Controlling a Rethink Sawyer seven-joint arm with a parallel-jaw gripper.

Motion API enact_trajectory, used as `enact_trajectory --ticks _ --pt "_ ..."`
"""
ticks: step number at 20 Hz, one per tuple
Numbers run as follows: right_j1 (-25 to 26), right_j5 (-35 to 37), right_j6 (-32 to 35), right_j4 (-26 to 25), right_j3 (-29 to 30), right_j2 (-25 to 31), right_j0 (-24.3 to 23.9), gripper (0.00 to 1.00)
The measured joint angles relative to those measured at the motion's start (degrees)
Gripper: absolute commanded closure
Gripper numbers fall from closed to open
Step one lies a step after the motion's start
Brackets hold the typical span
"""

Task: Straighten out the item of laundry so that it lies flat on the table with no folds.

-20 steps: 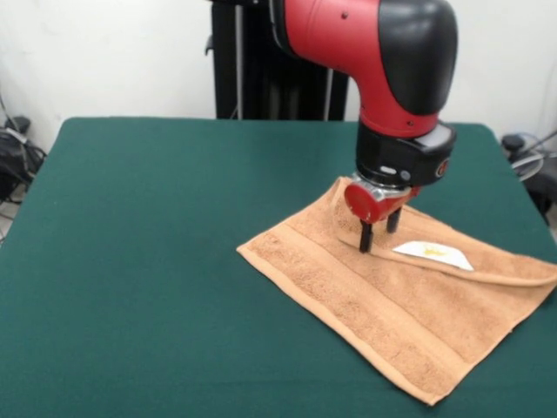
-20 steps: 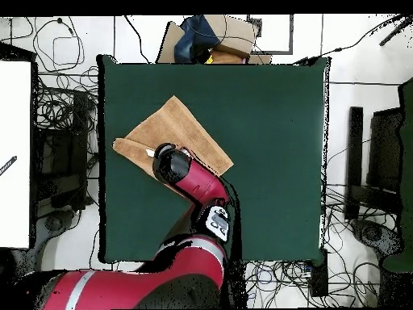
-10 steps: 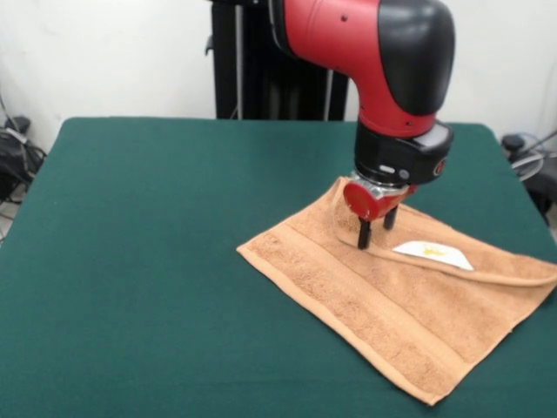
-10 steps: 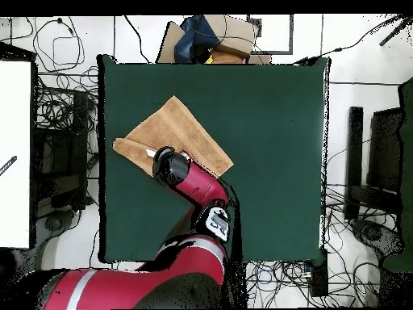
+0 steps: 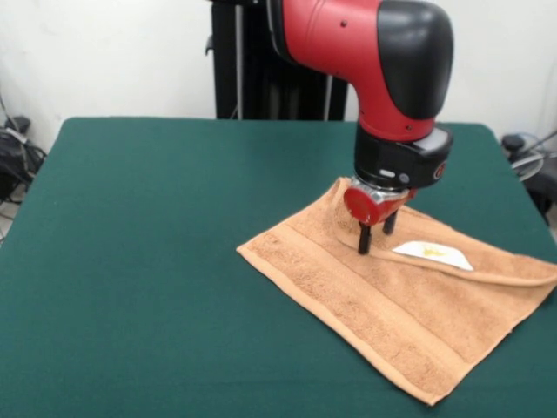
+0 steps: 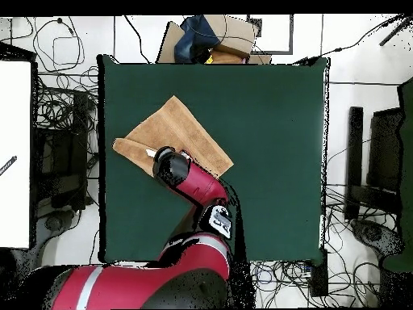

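The item of laundry, a light orange-brown towel, lies on the right of the dark green table. Its far edge is folded over toward the front, and a small white label shows on the fold. My gripper points down at the fold's left end. It is wide open, its two black fingertips touching the cloth on either side of the folded edge. In the overhead view the towel lies at the table's left, and the arm's wrist hides the gripper.
The towel's right corner reaches close to the table's right edge. Cables and cardboard boxes lie on the floor around the table. A white board stands off the table's left side in the overhead view.
The gripper's fingers have barely moved over the fold. The towel has not moved.
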Motion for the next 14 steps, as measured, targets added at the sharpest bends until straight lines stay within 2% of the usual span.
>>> enact_trajectory --ticks 11,12,14 --pt "0.00 -0.64 0.00 -2.01 0.01 1.14 -1.14 0.00" --pt "0.01 -0.63 0.00 -2.13 0.02 1.13 -1.14 1.00" --pt "0.03 -0.64 0.00 -2.44 0.01 1.13 -1.06 1.00"
